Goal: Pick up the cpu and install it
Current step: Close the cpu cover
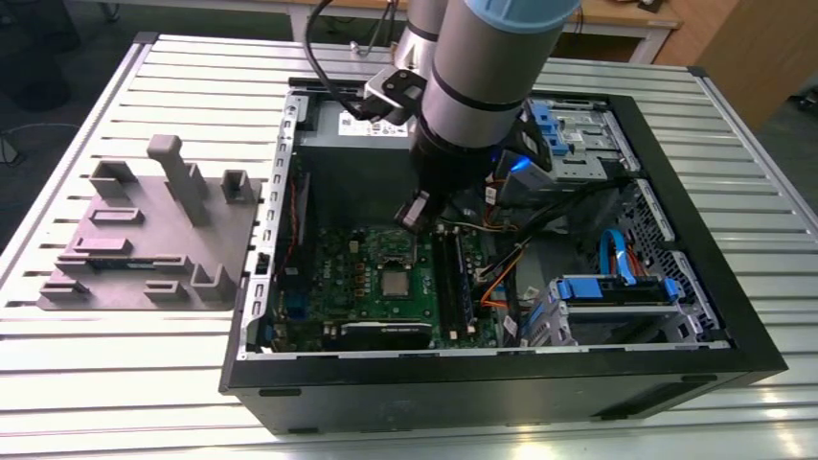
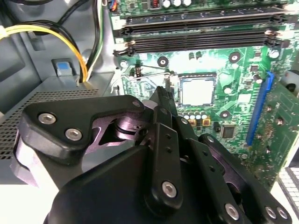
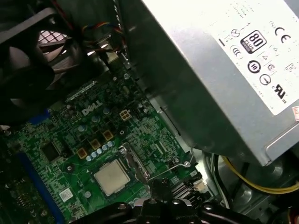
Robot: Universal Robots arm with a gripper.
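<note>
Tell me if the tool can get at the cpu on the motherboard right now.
Probably yes: the tool hangs inside the open case close above the motherboard, and the cpu lies uncovered, no cable crossing it.

Grey arm point(image 1: 480, 86), blue cap point(image 1: 524, 11); black gripper point(image 2: 161, 93), silver screws point(image 2: 169, 189).

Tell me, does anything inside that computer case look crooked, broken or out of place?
Nothing stands out. The cpu lies flat and square in its socket on the motherboard, with the silver socket bracket beside it standing open. Nothing looks spilled or damaged.
</note>
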